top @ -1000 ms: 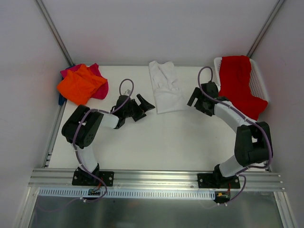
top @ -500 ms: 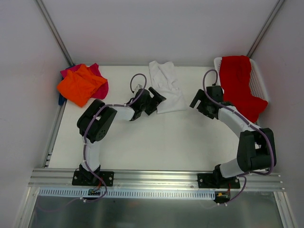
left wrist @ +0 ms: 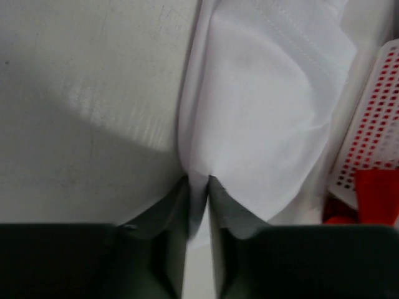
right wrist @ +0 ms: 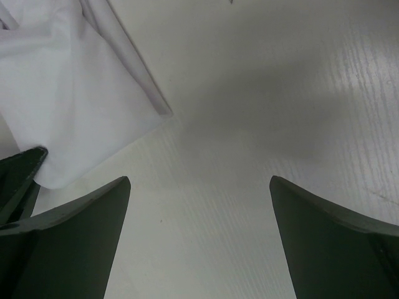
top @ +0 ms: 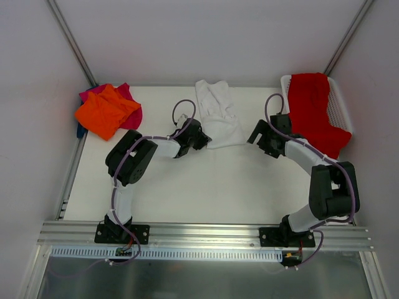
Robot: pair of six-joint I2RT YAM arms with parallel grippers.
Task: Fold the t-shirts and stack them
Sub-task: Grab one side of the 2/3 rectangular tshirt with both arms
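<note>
The white t-shirt [top: 218, 112] lies crumpled at the back middle of the table. My left gripper [top: 204, 141] is at its near-left corner, shut on a pinch of the white cloth [left wrist: 198, 187]. In the left wrist view the shirt [left wrist: 262, 106] spreads away from the jaws. My right gripper [top: 254, 133] hovers open just right of the shirt's near-right corner [right wrist: 62, 106], with only bare table between its fingers [right wrist: 199, 187]. An orange t-shirt [top: 105, 112] lies on a magenta-pink one [top: 129, 103] at the back left. The red t-shirt [top: 315, 109] drapes over the basket.
The white mesh basket [top: 341, 106] stands at the back right, seen also in the left wrist view as the basket [left wrist: 374, 118]. Something blue [top: 80, 131] peeks out under the orange pile at the table's left edge. White walls close the back and sides.
My left gripper has swung right to the white shirt's near-left corner and shut on the cloth. The right arm has barely moved.
</note>
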